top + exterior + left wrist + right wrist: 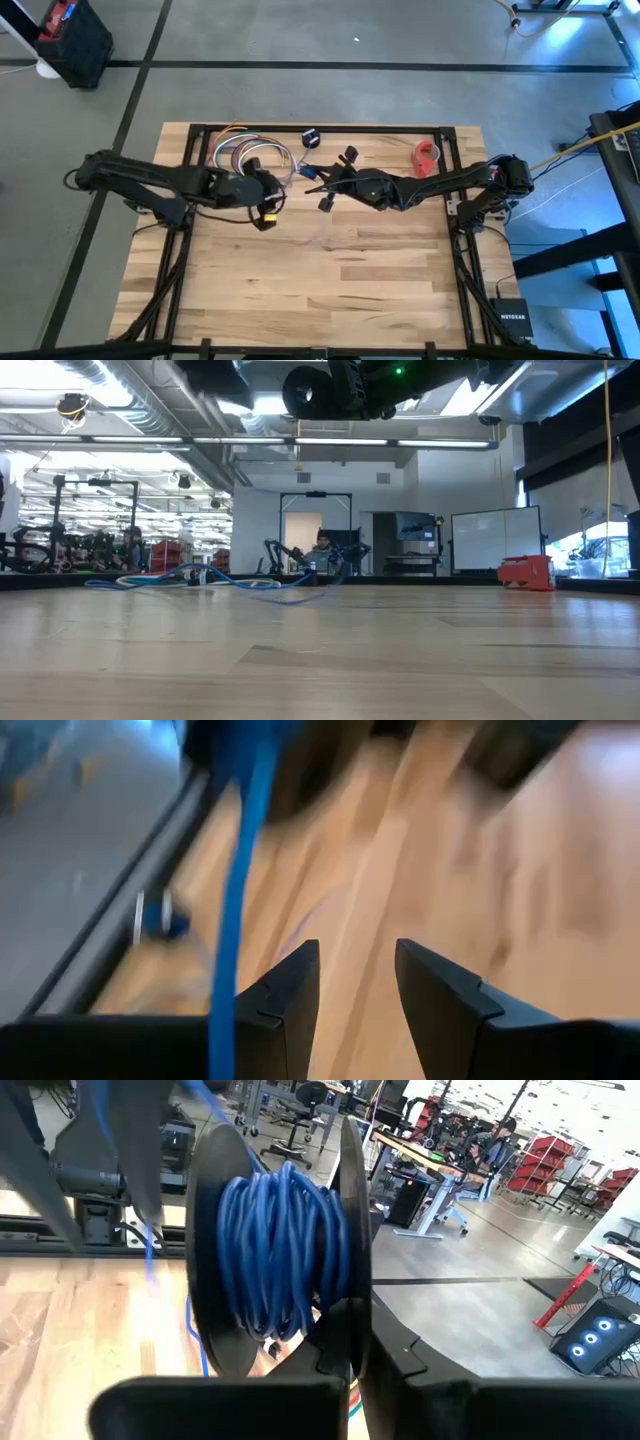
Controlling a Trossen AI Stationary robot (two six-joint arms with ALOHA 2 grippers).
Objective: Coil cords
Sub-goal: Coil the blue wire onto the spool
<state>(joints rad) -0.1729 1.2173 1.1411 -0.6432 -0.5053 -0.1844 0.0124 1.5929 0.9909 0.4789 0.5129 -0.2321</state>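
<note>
A black spool [280, 1250] with two round flanges carries several turns of thin blue cord [275, 1255]. My right gripper [350, 1365] is shut on it, high above the table's far middle [315, 175]; the low view shows the spool [305, 392] near its top edge. A loose run of blue cord [235, 920] passes close by the outer side of one finger of my left gripper [357, 990]. That gripper is open, over the table left of the spool [272, 190]. My left gripper has the blue cord [228, 1010] running along the outer side of one finger; I cannot tell whether it touches. My right gripper pinches one flange of the spool at its rim [348, 1330], one finger between the two flanges and one outside. The spool stands on edge, lifted clear of the table.
A bundle of multicoloured looped wires [245, 155] lies at the far left of the table and also shows in the low view [200, 578]. A small black disc [311, 137] lies at the far edge. A red roll [428, 155] lies at the far right. The near half is bare wood.
</note>
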